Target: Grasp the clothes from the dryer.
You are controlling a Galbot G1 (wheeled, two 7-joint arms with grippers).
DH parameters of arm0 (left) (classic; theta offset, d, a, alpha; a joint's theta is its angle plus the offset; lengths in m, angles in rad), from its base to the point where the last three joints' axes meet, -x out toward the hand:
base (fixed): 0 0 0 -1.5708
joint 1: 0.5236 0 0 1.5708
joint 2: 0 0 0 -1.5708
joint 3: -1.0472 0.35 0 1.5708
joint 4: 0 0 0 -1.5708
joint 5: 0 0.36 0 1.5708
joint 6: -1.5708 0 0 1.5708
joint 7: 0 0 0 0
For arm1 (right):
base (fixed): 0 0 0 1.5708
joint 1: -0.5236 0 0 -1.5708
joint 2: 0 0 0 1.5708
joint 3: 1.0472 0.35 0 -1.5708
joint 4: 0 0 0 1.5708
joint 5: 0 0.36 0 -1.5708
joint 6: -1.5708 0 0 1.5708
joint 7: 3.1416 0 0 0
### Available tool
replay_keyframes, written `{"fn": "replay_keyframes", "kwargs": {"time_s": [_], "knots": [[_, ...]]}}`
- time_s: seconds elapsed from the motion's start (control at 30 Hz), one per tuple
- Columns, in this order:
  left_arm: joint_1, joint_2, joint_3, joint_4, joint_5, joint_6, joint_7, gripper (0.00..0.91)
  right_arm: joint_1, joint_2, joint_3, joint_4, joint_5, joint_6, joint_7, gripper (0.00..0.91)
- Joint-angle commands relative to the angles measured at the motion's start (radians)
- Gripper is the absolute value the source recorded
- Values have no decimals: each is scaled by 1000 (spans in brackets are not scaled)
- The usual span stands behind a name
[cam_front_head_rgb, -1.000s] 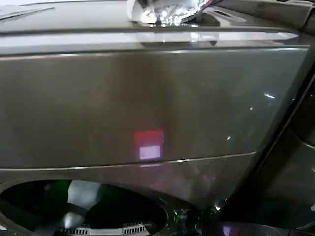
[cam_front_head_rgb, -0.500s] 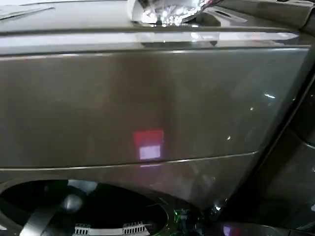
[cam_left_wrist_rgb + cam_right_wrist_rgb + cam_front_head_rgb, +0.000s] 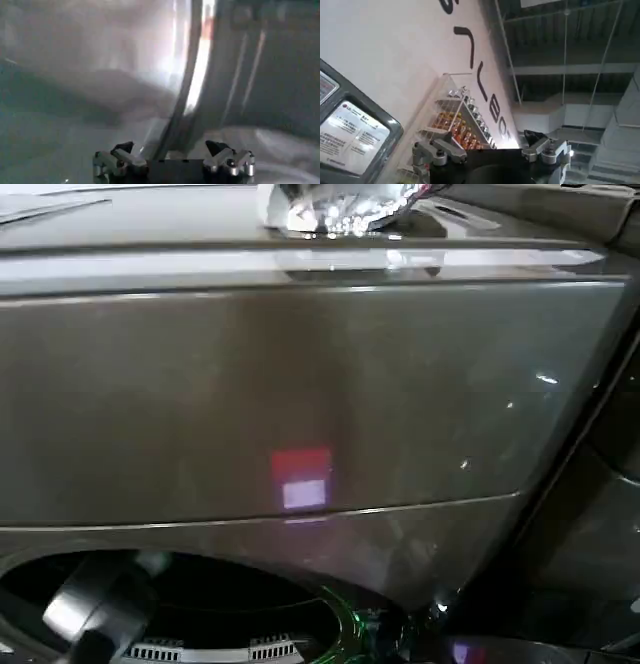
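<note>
At 7 o'clock in the dryer [image 3: 300, 384] porthole, left arm now farther in than before, left hand [image 3: 172, 155] spread open and empty, clothes hidden, right hand [image 3: 492, 150] open, raised toward wall shelves [image 3: 455, 125].

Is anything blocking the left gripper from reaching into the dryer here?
Nothing visible does. The left gripper is open at the dryer opening, beside the porthole ring. The clothes cannot be made out.
</note>
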Motion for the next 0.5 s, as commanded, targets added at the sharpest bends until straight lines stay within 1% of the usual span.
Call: {"fn": "replay_keyframes", "kwargs": {"time_s": [0.03,0.1,0.33,0.5], "knots": [[-137,8,132,195,190,-154,235,907,2,-1,-4,4,0,0,0,907],[-151,11,163,206,227,-181,257,907,5,-1,-9,8,-1,0,0,907],[-176,-1,233,228,252,-236,357,907,10,3,-21,15,-4,1,0,907],[-194,-5,283,265,302,-302,431,907,10,6,-21,16,-5,3,0,907]]}}
